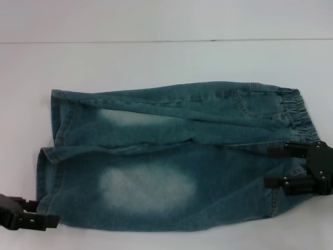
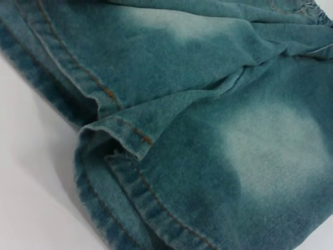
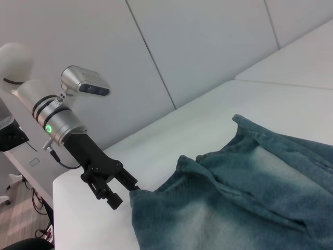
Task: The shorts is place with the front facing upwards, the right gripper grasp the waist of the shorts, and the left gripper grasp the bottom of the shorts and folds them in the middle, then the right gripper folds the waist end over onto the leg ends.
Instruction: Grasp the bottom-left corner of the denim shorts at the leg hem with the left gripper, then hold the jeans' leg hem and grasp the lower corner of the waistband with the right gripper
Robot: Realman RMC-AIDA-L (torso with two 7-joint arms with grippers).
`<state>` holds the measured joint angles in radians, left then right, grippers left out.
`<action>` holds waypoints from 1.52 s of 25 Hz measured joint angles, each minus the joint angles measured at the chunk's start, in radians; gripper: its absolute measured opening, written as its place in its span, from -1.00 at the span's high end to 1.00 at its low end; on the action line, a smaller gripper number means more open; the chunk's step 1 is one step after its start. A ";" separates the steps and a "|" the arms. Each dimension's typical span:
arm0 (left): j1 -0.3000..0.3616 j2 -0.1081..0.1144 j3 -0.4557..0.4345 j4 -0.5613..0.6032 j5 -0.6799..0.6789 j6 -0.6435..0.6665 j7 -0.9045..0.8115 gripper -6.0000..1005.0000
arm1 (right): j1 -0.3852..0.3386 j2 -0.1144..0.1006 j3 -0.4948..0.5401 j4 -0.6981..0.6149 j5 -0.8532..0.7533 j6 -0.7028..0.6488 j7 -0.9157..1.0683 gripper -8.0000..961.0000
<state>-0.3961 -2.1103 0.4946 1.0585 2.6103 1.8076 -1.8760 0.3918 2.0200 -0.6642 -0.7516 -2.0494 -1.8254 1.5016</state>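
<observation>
One pair of denim shorts (image 1: 171, 156) on my table (image 1: 156, 57), my two grippers, left gripper (image 1: 49, 220) parted at the hem corner, right gripper (image 1: 273, 166) spread over the waist

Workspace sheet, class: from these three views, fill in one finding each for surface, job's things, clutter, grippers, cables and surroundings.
Surface: white table, bare around the garment.
Job's things: denim shorts lying flat, elastic waist toward the robot's right, leg hems toward its left.
Clutter: nothing seen.
Grippers: right gripper open, over the waist end; left gripper at the corner of the near leg hem.
Cables: thin lead by the left arm's wrist.
Surroundings: white panelled wall; floor and chair base beyond the table edge.
</observation>
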 joint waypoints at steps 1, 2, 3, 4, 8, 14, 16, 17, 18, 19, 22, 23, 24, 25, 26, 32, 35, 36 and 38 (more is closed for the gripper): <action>0.000 0.000 0.001 -0.001 -0.002 0.000 0.001 -0.61 | 0.000 0.000 0.000 0.000 0.000 0.000 0.000 -0.93; -0.001 -0.001 0.002 -0.005 -0.004 0.001 0.002 -0.60 | -0.001 0.000 0.000 0.000 0.000 0.000 -0.001 -0.93; -0.002 -0.001 0.003 -0.010 -0.004 0.001 0.003 -0.60 | -0.003 0.000 0.000 0.000 0.000 0.000 -0.003 -0.93; -0.005 -0.001 0.004 -0.017 -0.004 0.001 0.004 -0.59 | -0.004 0.000 0.000 0.000 0.001 0.000 -0.005 -0.93; -0.014 -0.002 0.004 -0.037 -0.012 0.003 0.021 -0.58 | -0.004 0.000 0.000 0.013 0.001 0.000 -0.012 -0.93; -0.017 -0.005 0.005 -0.038 -0.015 0.003 0.051 -0.48 | 0.000 -0.001 0.000 0.026 -0.001 0.000 -0.019 -0.93; -0.017 -0.005 0.005 -0.039 -0.014 -0.002 0.052 -0.40 | 0.000 -0.002 0.000 0.026 -0.001 0.000 -0.020 -0.93; -0.017 -0.004 0.005 -0.040 -0.013 -0.002 0.051 -0.37 | -0.001 -0.002 0.001 0.026 -0.001 0.000 -0.020 -0.93; -0.017 -0.004 0.005 -0.040 -0.013 -0.002 0.051 -0.33 | -0.002 -0.002 0.001 0.026 0.000 0.000 -0.020 -0.93; -0.017 -0.004 0.006 -0.040 -0.012 0.000 0.051 -0.29 | -0.002 -0.003 0.001 0.026 0.000 0.000 -0.020 -0.93; -0.017 -0.002 0.005 -0.040 -0.010 0.004 0.051 -0.17 | -0.001 -0.003 0.002 0.026 0.000 0.000 -0.020 -0.93; -0.017 -0.002 0.004 -0.040 -0.010 0.006 0.051 -0.13 | 0.000 -0.003 0.002 0.026 0.000 0.000 -0.020 -0.93; -0.017 -0.001 0.003 -0.040 -0.009 0.008 0.050 -0.05 | 0.001 -0.003 0.002 0.026 0.001 0.000 -0.020 -0.93; -0.017 -0.001 0.003 -0.040 -0.010 0.011 0.050 0.03 | 0.001 -0.003 0.002 0.026 0.001 0.000 -0.020 -0.93; -0.018 -0.001 0.003 -0.040 -0.010 0.015 0.049 0.11 | 0.001 -0.003 0.002 0.026 0.002 0.000 -0.020 -0.93; -0.029 0.002 -0.003 -0.040 -0.015 0.029 0.022 0.62 | 0.006 -0.005 0.019 0.025 0.004 0.000 -0.010 -0.93; -0.036 0.005 -0.005 -0.040 -0.015 0.032 0.002 0.86 | 0.016 -0.013 0.037 0.016 0.005 0.000 0.039 -0.93; -0.039 0.006 -0.005 -0.040 -0.016 0.033 -0.004 0.93 | 0.019 -0.016 0.041 0.011 0.005 0.000 0.065 -0.93; -0.045 0.007 -0.005 -0.040 -0.016 0.036 -0.015 0.99 | 0.029 -0.026 0.044 -0.005 0.005 0.000 0.124 -0.93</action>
<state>-0.4412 -2.1030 0.4892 1.0186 2.5944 1.8438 -1.8913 0.4203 1.9940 -0.6206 -0.7563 -2.0445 -1.8254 1.6256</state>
